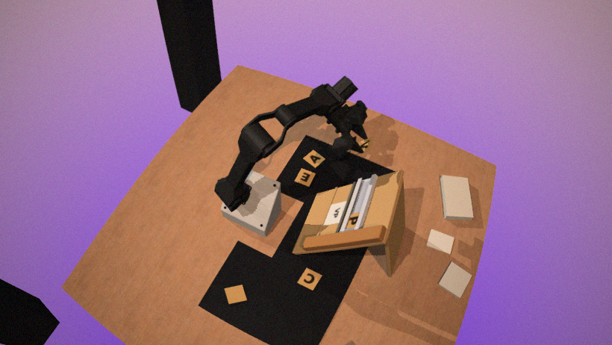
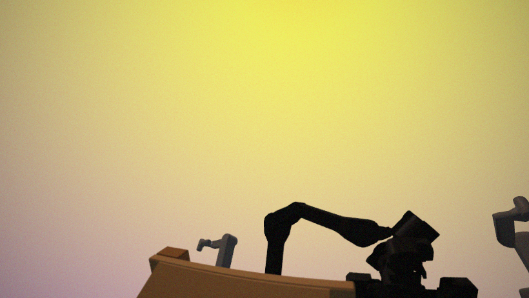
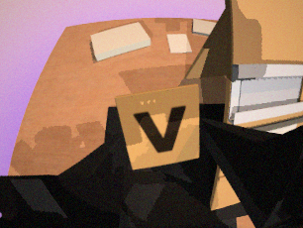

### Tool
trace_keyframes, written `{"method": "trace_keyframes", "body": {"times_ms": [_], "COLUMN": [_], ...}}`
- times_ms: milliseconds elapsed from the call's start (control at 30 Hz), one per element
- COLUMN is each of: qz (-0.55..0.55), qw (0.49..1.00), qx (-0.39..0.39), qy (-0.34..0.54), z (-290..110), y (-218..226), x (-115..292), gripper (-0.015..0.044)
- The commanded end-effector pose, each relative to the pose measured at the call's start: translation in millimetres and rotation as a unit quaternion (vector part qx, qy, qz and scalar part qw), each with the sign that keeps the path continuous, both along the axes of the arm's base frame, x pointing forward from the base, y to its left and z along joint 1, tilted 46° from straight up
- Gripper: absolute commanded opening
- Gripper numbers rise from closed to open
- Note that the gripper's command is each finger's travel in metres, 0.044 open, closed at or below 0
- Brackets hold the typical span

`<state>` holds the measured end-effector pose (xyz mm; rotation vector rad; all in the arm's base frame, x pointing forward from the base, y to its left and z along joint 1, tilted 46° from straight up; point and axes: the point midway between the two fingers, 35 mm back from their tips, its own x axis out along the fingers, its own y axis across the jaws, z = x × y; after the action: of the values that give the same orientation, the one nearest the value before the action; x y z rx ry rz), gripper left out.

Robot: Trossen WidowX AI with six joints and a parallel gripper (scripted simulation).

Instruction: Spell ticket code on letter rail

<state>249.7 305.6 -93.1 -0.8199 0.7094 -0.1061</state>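
Observation:
My gripper (image 1: pixel 358 142) is shut on the tan V tile (image 1: pixel 364 143) (image 3: pixel 159 134) and holds it in the air, just beyond the far, open end of the grey letter rail (image 1: pixel 363 195) (image 3: pixel 263 94). The rail lies on the sloped wooden board (image 1: pixel 385 201) (image 3: pixel 263 22). A P tile (image 1: pixel 353 219) sits at the rail's near, closed end. The white ticket (image 1: pixel 335 213) lies on the board left of the rail; its print is too small to read surely. Tiles A (image 1: pixel 313 158) and E (image 1: pixel 304 177) lie on the black mat (image 1: pixel 257 274) behind the board. Tile C (image 1: pixel 309 278) lies in front of it.
A blank tan tile (image 1: pixel 235 294) lies at the mat's near left. Three pale slabs (image 1: pixel 456 197) (image 1: pixel 439 241) (image 1: pixel 454 279) lie to the right of the board. The arm's grey base (image 1: pixel 257 213) stands left of the board. A black pillar (image 1: pixel 190 51) stands behind the counter.

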Motion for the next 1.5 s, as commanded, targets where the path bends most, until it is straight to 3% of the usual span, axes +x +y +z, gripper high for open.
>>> {"method": "trace_keyframes", "body": {"times_ms": [0, 433, 1467], "qz": [-0.005, -0.005, -0.005], "qw": [1.000, 1.000, 1.000], "qx": [0.013, 0.013, 0.012], "qy": [-0.012, -0.014, -0.014], "z": [0.6, -24.5, -18.4], "y": [3.4, -13.9, -21.3], "x": [0.8, 39.9, 41.7], "gripper": [0.0000, 0.0000, 0.0000]}}
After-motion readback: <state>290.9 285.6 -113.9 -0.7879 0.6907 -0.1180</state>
